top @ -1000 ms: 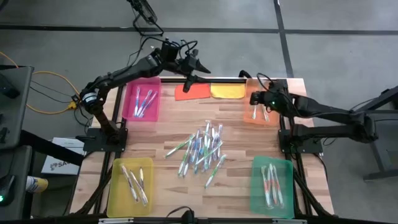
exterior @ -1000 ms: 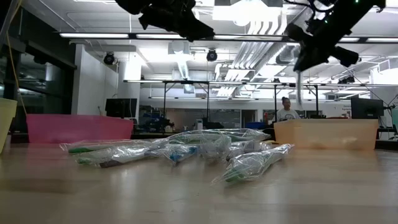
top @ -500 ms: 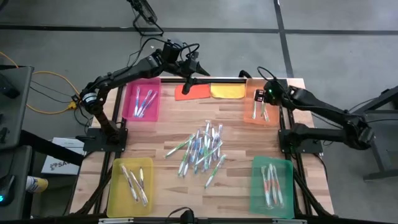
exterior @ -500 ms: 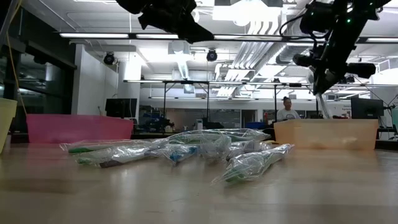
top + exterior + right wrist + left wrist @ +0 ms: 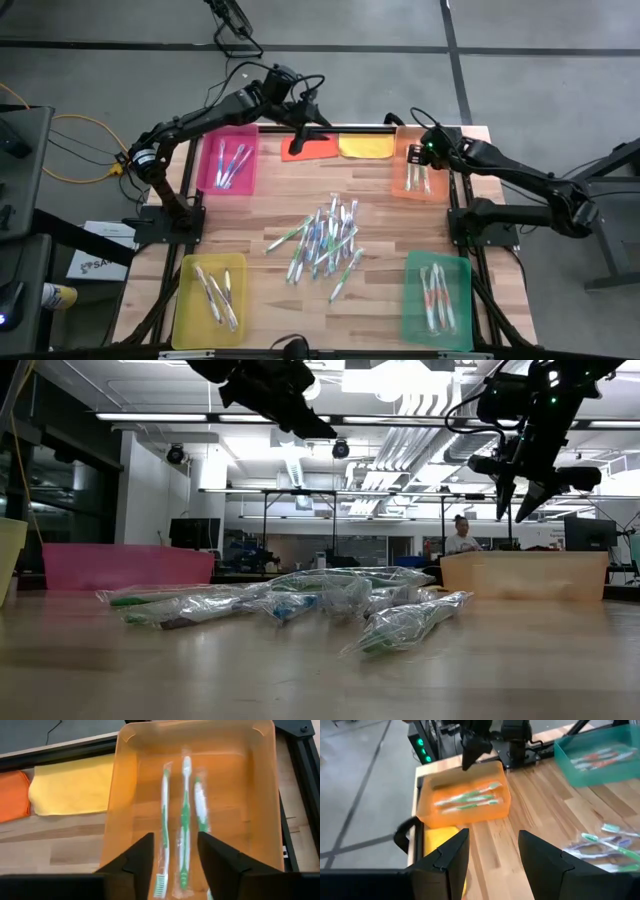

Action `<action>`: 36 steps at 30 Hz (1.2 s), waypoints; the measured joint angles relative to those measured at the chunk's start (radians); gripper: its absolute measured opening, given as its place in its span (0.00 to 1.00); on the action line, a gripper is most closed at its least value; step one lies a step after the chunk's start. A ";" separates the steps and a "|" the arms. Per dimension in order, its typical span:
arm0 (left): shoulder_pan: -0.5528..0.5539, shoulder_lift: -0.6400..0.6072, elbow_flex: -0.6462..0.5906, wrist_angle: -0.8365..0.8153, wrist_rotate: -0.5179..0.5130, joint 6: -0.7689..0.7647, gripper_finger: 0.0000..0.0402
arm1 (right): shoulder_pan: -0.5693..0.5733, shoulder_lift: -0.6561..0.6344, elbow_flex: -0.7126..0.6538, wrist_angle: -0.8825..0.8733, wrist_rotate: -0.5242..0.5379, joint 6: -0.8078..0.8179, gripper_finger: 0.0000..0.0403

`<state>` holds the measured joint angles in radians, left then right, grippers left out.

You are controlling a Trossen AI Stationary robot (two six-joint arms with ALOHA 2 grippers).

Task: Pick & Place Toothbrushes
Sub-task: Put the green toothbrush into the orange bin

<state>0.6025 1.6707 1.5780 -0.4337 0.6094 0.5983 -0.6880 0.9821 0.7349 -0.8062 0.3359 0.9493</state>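
A heap of bagged toothbrushes (image 5: 325, 240) lies at the table's middle. Three green-and-white toothbrushes (image 5: 185, 825) lie flat on the floor of the orange tray (image 5: 420, 170) at the far right. My right gripper (image 5: 175, 840) hangs open above that tray, also seen in the low view (image 5: 513, 508), with nothing between its fingers. My left gripper (image 5: 300, 135) is open and empty, high above the far edge by the orange cloth (image 5: 308, 148).
More toothbrushes lie in the pink tray (image 5: 228, 160) at the far left, the yellow tray (image 5: 210, 298) at the near left and the green tray (image 5: 437, 298) at the near right. A yellow cloth (image 5: 366, 146) lies beside the orange one. Bare wood surrounds the heap.
My right gripper, which held a toothbrush hanging below it, has moved a little farther over the orange tray and opened. The toothbrush has dropped into the tray. My left gripper has sunk a little by the orange cloth.
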 joint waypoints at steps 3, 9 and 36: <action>0.000 0.000 0.000 -0.035 0.000 0.000 0.42 | 0.000 -0.010 0.000 0.002 -0.029 -0.005 0.45; 0.000 0.000 0.000 -0.138 -0.002 0.003 0.42 | 0.026 -0.069 0.000 0.017 -0.082 -0.011 0.54; -0.342 0.001 -0.314 -0.293 -0.500 -0.386 0.42 | 0.772 -0.228 0.000 0.167 0.086 0.035 0.49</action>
<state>0.2602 1.6714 1.2635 -0.7264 0.1098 0.2126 0.0838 0.7540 0.7349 -0.6392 0.4216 0.9848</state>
